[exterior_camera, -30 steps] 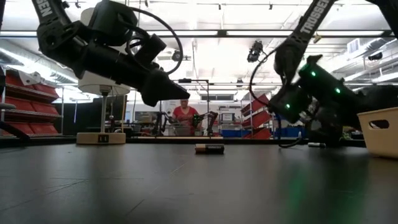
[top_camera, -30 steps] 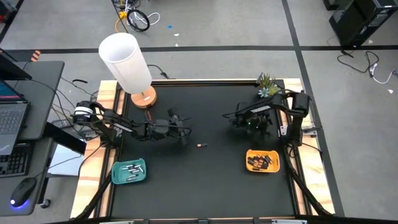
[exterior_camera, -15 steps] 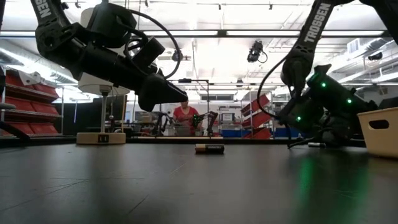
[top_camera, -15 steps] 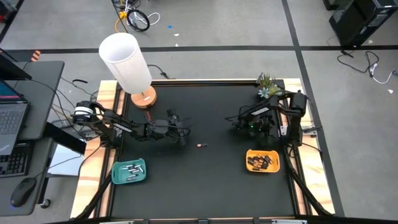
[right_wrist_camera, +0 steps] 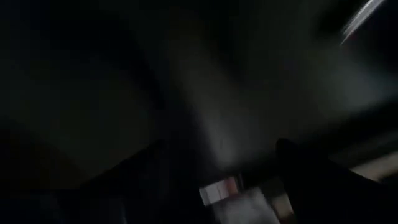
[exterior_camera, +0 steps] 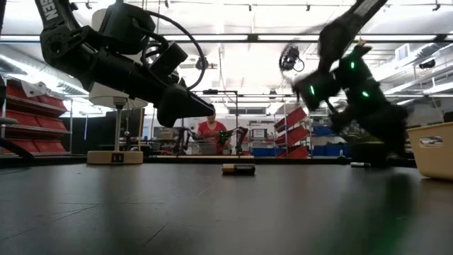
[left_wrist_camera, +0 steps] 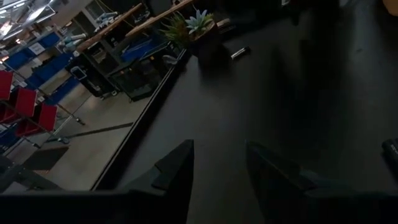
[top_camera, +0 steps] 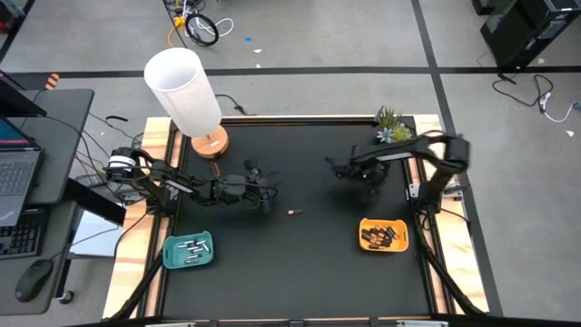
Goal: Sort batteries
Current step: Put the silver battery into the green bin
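1 dark battery (top_camera: 293, 212) lies on the black table (top_camera: 300, 263), near its middle; in the low view the same battery (exterior_camera: 238, 169) rests on its side with bare tabletop all around it. Another lies at the back right, near the plant, and the other batteries are already in trays. Pale silvery ones fill the teal tray (top_camera: 188, 251) at the table's near left corner, and dark ones with reddish ends fill the orange tray (top_camera: 383, 234) at the near right.

The left gripper (top_camera: 270, 192) hangs above the table just left of the middle battery, apart from it. In the left wrist view its 2 fingers (left_wrist_camera: 176, 171) stand parted with nothing between them, only dark tabletop beyond.

The right gripper (top_camera: 339, 169) hangs farther back and to the right, well apart from that battery and behind the orange tray. It shows blurred in both the high and low views, and the right wrist view is too dark to read, so whether its fingers are spread or closed cannot be told.

A lamp with a white shade (top_camera: 184, 89) and a wooden base stands at the table's far left, behind the left arm. A small potted plant (top_camera: 390, 124) sits at the far right corner. Nothing lies between either gripper and the middle battery. A laptop (top_camera: 16, 177) sits on a side desk left of the table. A person (exterior_camera: 210, 128) shows far off in the room behind.
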`<state>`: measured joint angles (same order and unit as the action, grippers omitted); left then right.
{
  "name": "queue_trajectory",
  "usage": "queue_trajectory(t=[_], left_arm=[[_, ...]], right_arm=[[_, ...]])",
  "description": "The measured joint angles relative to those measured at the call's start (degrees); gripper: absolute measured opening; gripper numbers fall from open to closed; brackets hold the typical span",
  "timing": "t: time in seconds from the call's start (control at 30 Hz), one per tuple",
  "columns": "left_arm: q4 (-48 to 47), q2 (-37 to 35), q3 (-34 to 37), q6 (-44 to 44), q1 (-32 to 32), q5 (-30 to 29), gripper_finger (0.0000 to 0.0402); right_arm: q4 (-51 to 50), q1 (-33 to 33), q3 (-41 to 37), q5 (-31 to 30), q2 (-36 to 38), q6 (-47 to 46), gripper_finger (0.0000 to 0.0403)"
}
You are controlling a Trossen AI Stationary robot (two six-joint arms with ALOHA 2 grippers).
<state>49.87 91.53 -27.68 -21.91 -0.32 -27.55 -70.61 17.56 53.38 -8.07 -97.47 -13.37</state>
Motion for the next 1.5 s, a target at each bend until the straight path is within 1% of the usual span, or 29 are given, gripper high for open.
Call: queue_trajectory(t=[0.07,0.2,0.33,0.5,0.7,0.8,0.87,1.07,1.13,1.2,1.33,1.37,1.4,1.5], left_arm=[[0.0,0.0,0.0,0.0,0.0,0.0,0.0160],[0.1,0.0,0.0,0.0,0.0,0.0,0.0160],[0.3,0.0,0.0,0.5,0.0,0.0,0.0160],[0.3,0.0,0.0,1.1,0.0,0.0,0.0160],[0.4,0.0,0.0,1.2,0.0,0.0,0.0160],[0.4,0.0,0.0,1.2,0.0,0.0,0.0160],[0.4,0.0,0.0,1.2,0.0,0.0,0.0160],[0.7,0.0,0.0,1.2,0.0,0.0,0.0160],[1.4,0.0,0.0,1.2,0.0,0.0,0.0160],[1.7,0.0,0.0,1.2,0.0,-0.1,0.0160],[1.7,0.0,0.0,1.2,0.0,-0.1,0.0160],[1.7,0.0,0.0,1.2,0.0,-0.1,0.0160],[1.7,0.0,0.0,1.0,0.0,-0.1,0.0160],[1.6,0.0,0.0,0.8,0.0,-1.8,0.0160]], right_arm=[[5.2,1.0,-0.5,0.0,4.7,-2.0,0.0277],[15.8,5.3,-2.8,-0.5,11.6,-6.4,0.0261],[28.6,9.2,-8.6,-0.8,16.9,-7.3,0.0246],[36.6,13.2,-16.1,-1.2,21.7,-10.3,0.0237],[44.6,14.7,-22.6,-1.4,25.7,-11.6,0.0233],[45.3,15.7,-24.5,-3.3,26.7,-11.8,0.0232],[45.9,16.2,-25.5,-4.3,26.9,-12.2,0.0232],[52.7,17.0,-29.4,-2.9,25.1,-13.5,0.0221],[54.3,17.0,-30.3,-3.3,24.8,-13.6,0.0201],[55.6,17.0,-30.9,-3.4,24.7,-13.6,0.0161],[56.3,17.0,-31.1,-3.0,24.7,-12.8,0.0042],[56.4,17.0,-31.0,-2.6,24.7,-12.3,0.0023],[56.6,16.8,-31.0,-2.3,24.7,-11.9,0.0018],[58.6,15.8,-31.2,-0.4,24.6,-12.0,0.0018]])
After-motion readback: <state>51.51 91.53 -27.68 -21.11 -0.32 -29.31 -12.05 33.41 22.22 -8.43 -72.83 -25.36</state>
